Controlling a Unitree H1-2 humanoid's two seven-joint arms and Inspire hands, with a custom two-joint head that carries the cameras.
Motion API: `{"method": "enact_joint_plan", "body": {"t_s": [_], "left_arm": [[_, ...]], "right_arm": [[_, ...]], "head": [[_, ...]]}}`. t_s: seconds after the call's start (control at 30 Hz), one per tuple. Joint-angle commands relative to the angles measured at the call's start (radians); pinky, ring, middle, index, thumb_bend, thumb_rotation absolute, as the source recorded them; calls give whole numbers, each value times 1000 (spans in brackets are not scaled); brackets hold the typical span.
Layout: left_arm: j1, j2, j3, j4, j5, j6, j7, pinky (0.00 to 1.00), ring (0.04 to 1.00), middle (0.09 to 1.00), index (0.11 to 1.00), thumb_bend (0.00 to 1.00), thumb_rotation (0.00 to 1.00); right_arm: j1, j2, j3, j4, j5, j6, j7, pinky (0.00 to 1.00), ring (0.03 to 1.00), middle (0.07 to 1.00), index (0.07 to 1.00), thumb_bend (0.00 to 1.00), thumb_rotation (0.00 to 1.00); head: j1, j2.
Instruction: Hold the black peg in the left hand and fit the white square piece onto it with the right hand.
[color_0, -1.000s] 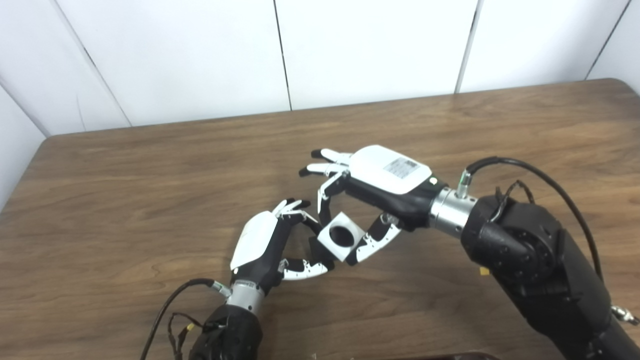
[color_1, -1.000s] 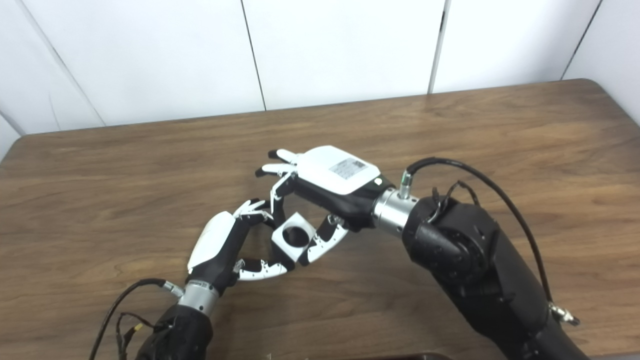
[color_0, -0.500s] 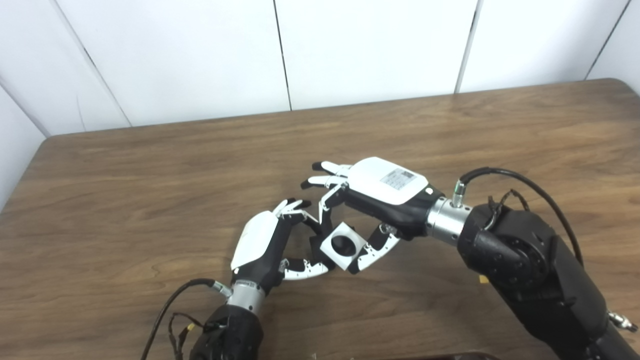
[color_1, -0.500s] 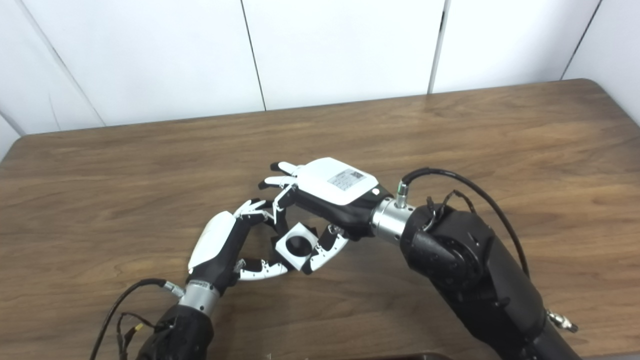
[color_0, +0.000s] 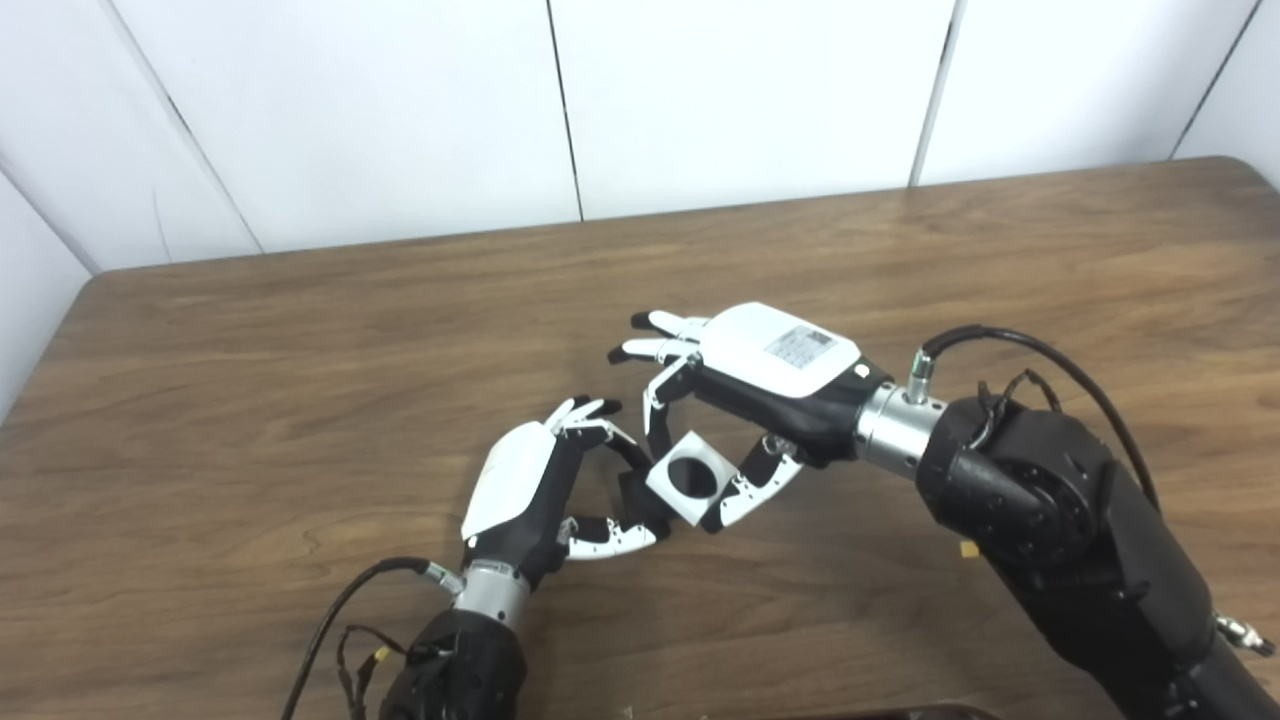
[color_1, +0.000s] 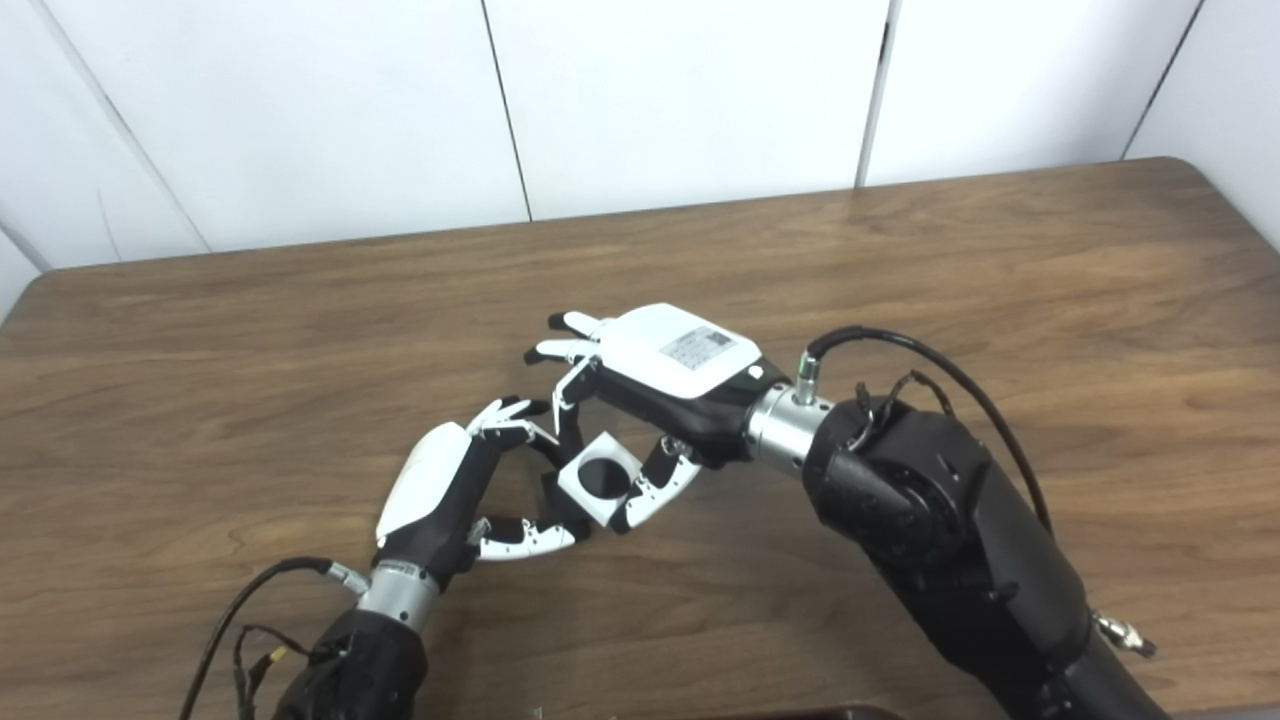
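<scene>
Pinching the white square piece (color_0: 689, 477) in my right hand (color_0: 770, 375), I bring its hole against the black peg (color_0: 632, 493) gripped by my left hand (color_0: 530, 490); next, aligning and pushing on.

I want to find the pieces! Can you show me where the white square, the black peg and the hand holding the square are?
white square (color_0: 688, 478), left eye view, on its flat face beside the round hole.
black peg (color_0: 630, 492), left eye view, on its dark side.
right hand (color_0: 775, 352), left eye view, on its white back.
</scene>
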Motion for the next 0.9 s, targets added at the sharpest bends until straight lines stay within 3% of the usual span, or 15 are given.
{"method": "enact_joint_plan", "body": {"t_s": [0.0,0.87], "left_arm": [[-31,-1,-2,-5,11,-31,32,894,955,882,492,501,90],[-43,-12,-1,14,0,-45,47,896,951,877,491,501,88]], "right_arm": [[-46,4,-15,-16,-12,-33,-28,922,1000,922,488,525,140],[-48,25,-6,22,-63,-90,-27,915,1000,914,487,524,135]], "head": [[1,1],[-7,-3]]}}
